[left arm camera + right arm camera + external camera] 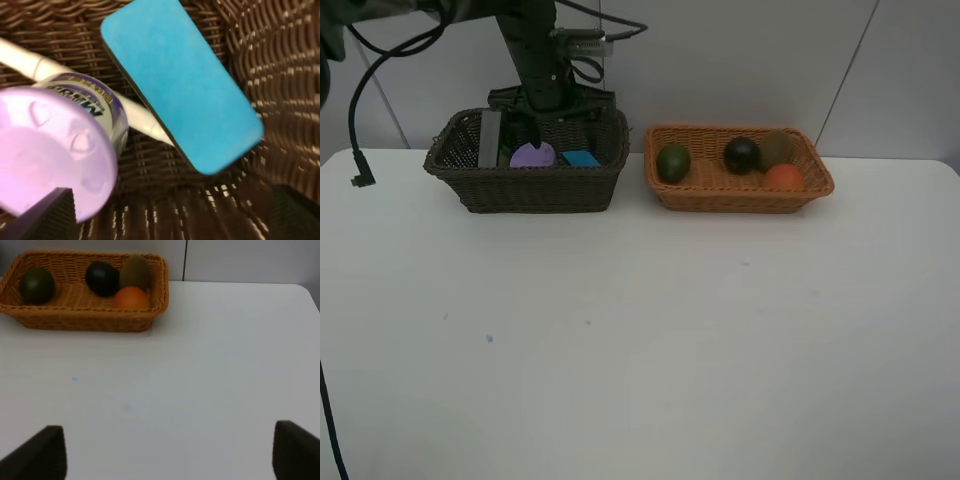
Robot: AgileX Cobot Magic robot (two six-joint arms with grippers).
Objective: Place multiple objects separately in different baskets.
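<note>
Dark left gripper spread wide inside the dark brown basket, holding nothing; purple-lidded tub lies tilted just beside one fingertip, round lid dimpled; white marker runs under it; blue eraser, flat with rounded corners, rests over the marker; grey upright piece at the basket's left end, arm above blocking the back wall. Right gripper wide open, empty, over bare white table; orange-tan basket, shallow weave, holds green oval fruit, dark mangosteen, brown kiwi, orange-red peach; the last three clustered, touching.
</note>
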